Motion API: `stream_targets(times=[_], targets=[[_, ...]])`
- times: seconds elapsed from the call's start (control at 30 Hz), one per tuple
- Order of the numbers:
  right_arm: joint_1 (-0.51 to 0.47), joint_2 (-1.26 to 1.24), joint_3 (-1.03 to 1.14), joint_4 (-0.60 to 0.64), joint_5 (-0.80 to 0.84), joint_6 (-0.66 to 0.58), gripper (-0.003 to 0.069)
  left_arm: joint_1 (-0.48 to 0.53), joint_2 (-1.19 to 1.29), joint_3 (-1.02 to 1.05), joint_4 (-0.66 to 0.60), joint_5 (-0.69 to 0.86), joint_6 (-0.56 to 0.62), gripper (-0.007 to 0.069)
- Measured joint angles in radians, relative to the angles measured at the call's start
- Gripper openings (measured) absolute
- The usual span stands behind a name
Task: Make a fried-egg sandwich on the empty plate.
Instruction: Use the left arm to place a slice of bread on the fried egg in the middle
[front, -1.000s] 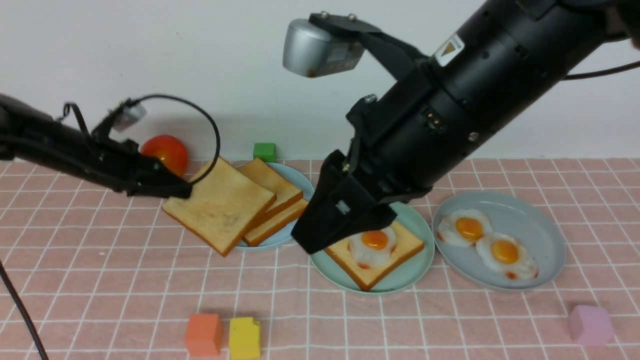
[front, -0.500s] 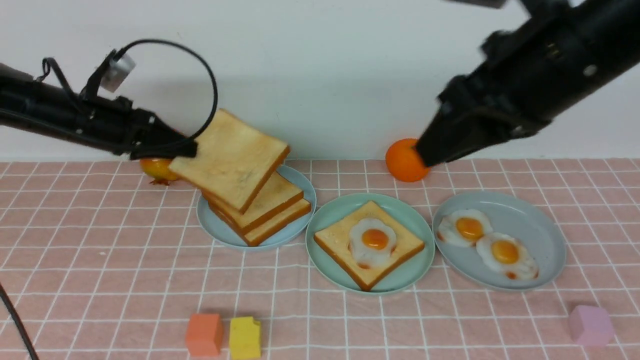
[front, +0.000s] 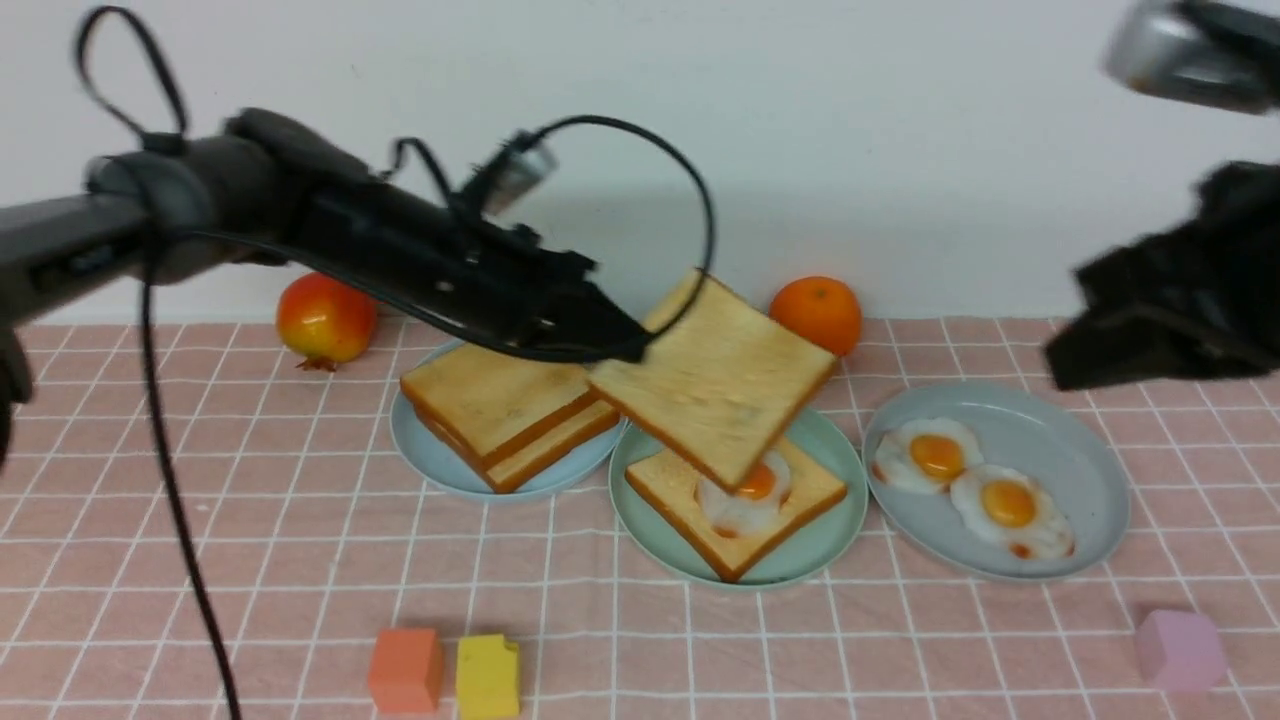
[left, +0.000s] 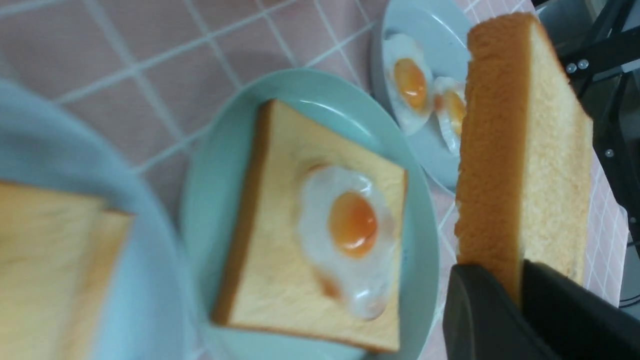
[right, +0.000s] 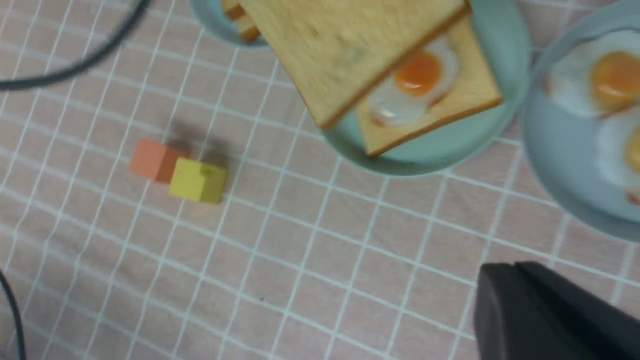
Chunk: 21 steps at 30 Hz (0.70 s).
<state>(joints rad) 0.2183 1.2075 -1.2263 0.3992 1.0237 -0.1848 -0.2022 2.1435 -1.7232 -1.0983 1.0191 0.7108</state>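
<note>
On the mint-green plate (front: 830, 542) lies one toast slice (front: 688, 490) with the fried egg (front: 735, 512) on top. The second toast slice (front: 720, 380) hangs tilted just above them, and the left gripper (front: 628, 345) clamps its edge. The right gripper (front: 1075, 365) is raised far to the right, closed, holding nothing.

Three plates in a row across the tabletop (front: 250, 560): left plate (front: 425, 460) holds stacked toast (front: 490, 400); middle plate (front: 830, 540), bottom slice (front: 680, 490) under egg (front: 735, 510), raised slice (front: 715, 375) above; right plate (front: 1090, 470), two eggs (front: 940, 455).

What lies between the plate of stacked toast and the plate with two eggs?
The mint-green plate, carrying toast and one egg; the front view shows it.
</note>
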Motion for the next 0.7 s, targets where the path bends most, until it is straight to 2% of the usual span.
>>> stream_targets(times=[0.27,0.5,0.7], targets=[[-0.036,-0.279,0.194,-0.019,-0.155,0.000,-0.0006,-0.082,0.092,0.000,0.041,-0.104,-0.073,0.0113],[-0.036,-0.374,0.263,-0.057,-0.166,0.000,-0.0004,-0.080,0.127,0.000,0.047,-0.153,-0.098,0.0113],[-0.036,-0.398,0.272,-0.075,-0.163,0.000,-0.0001,-0.080,0.129,0.000,0.083,-0.175,-0.181,0.0136]])
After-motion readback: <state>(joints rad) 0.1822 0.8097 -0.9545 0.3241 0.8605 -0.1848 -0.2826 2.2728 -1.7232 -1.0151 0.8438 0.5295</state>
